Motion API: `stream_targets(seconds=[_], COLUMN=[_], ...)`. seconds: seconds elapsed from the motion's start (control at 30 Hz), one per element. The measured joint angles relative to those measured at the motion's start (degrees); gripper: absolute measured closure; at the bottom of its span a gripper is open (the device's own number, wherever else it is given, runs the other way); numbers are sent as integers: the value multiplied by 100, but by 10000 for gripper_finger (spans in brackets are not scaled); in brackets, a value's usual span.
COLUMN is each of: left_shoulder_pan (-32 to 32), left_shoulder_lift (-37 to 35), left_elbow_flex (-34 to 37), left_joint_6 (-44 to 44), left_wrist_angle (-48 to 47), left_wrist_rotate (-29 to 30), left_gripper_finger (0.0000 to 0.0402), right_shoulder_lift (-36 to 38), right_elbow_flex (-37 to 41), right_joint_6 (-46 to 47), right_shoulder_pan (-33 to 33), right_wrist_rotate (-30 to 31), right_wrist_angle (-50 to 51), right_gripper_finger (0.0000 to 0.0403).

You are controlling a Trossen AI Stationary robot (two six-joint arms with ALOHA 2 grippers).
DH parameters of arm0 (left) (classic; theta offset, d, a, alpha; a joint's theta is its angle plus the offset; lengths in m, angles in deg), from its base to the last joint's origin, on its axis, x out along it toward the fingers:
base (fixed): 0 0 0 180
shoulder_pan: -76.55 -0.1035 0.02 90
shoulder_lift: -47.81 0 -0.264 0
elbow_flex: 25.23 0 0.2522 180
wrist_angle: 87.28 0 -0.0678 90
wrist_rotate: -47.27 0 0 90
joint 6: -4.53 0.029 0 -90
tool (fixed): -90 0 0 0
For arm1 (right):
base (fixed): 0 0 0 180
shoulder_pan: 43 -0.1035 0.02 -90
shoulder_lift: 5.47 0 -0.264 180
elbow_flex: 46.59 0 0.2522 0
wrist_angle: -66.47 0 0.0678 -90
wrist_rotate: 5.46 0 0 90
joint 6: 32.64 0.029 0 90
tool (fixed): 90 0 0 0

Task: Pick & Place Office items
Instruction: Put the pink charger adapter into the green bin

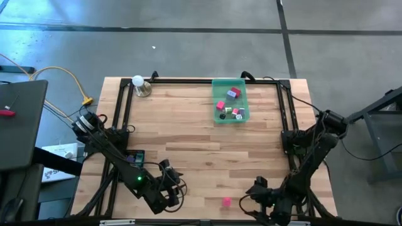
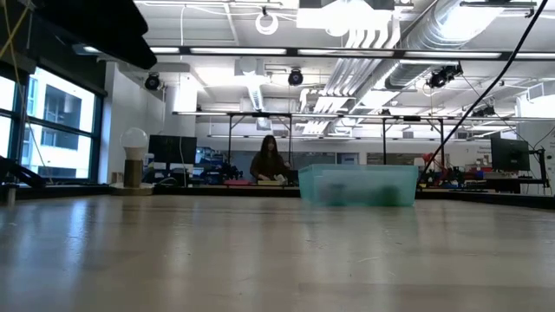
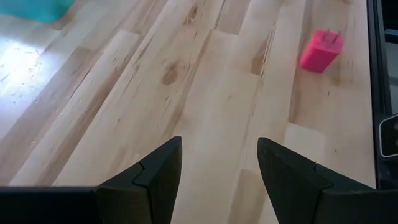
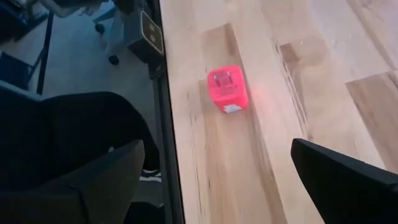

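Wooden plank worktop [image 1: 188, 138] under bright office ceiling lights; pink block [image 1: 226, 201] lies between the empty left tool [image 1: 173, 196], part open, and the right tool [image 1: 254, 202], wide

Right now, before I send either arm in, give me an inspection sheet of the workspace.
Surface: wooden table, bare over most of its middle.
Job's things: one pink block alone near the front edge, between the two arms; several small pieces already in the green tray at the back.
Clutter: white ball on a metal base at the back left corner.
Grippers: left claw open, empty, raised at front left; right claw wide open, empty, facing the pink block.
Cables: yellow cable on the floor, left of the table.
Surroundings: a person far behind the table.
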Motion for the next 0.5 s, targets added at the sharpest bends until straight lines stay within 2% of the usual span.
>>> stream_targets(seconds=[0.17,0.5], left_shoulder_pan=[-16,-12], left_shoulder_lift=[-2,-2], left_elbow_flex=[0,0], left_joint_6=[28,30], left_wrist_angle=[1,1], left_wrist_rotate=[-1,-1], left_gripper_finger=[201,201], right_shoulder_lift=[0,-345], right_elbow_flex=[0,0], right_joint_6=[293,268], right_shoulder_pan=[-7,6], right_wrist_rotate=[21,39], right_wrist_angle=[1,6], right_gripper_finger=[8,8])
